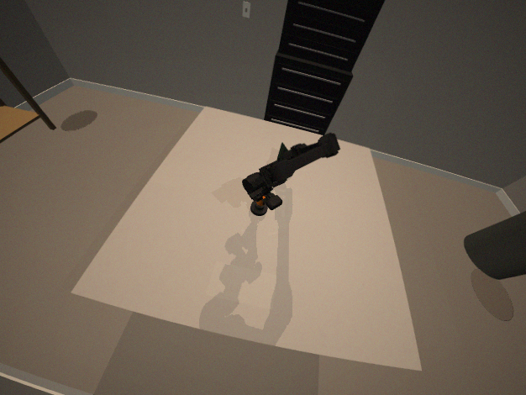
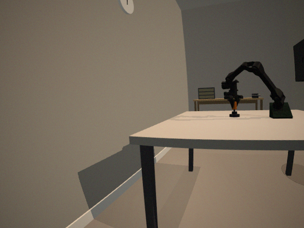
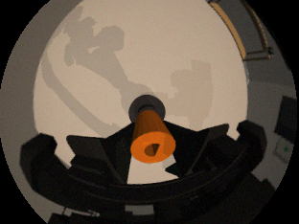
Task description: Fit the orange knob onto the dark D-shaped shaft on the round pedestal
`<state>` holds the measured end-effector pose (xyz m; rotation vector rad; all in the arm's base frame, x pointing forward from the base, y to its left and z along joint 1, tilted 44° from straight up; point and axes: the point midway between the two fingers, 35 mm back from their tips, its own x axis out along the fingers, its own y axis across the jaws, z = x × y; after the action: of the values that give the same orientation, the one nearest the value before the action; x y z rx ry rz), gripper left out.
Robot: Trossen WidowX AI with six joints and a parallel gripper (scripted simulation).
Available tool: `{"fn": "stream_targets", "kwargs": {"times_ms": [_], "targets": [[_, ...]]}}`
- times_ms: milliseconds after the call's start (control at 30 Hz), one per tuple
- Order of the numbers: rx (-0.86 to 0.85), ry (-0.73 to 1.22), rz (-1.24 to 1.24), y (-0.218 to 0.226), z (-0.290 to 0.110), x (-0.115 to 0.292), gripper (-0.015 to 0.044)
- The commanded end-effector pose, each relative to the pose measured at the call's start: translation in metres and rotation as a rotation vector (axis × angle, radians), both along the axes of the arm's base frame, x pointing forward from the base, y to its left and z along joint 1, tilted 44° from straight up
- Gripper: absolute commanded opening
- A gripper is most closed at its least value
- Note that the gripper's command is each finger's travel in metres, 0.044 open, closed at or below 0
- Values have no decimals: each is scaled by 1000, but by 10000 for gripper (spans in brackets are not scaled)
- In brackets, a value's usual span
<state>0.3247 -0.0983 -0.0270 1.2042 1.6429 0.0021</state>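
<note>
The orange knob (image 2: 234,105) (image 3: 152,125) is upright between the fingers of my gripper (image 2: 233,107), which is shut on it. Its top ring and a hole with a dark wedge inside face the wrist camera. The round dark pedestal (image 1: 258,211) (image 2: 234,115) (image 3: 147,102) stands on the table right below the knob. In the exterior view a short length of dark shaft (image 2: 234,110) shows between the knob's lower end and the pedestal. The knob is at about the height of the shaft's tip; whether they touch is too small to tell. The shaft's flat side is hidden.
The pale table top (image 1: 178,255) (image 2: 196,130) carries the arm's green base (image 2: 280,112) to the right of the pedestal in the exterior view. The arm arches over from that base. Shadows of the arm fall across the table. A wooden bench (image 2: 221,100) stands behind.
</note>
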Motion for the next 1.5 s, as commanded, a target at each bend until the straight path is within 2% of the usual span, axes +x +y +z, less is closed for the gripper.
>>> {"fn": "stream_targets", "kwargs": {"times_ms": [0,833,1067,1467], "targets": [[-2,4,-11,0,-2,1,0],[-2,4,-11,-1,3,-7,0],[9,142,-154,-1,4,-7,0],[10,149,-162,1,3,-3,0]]}}
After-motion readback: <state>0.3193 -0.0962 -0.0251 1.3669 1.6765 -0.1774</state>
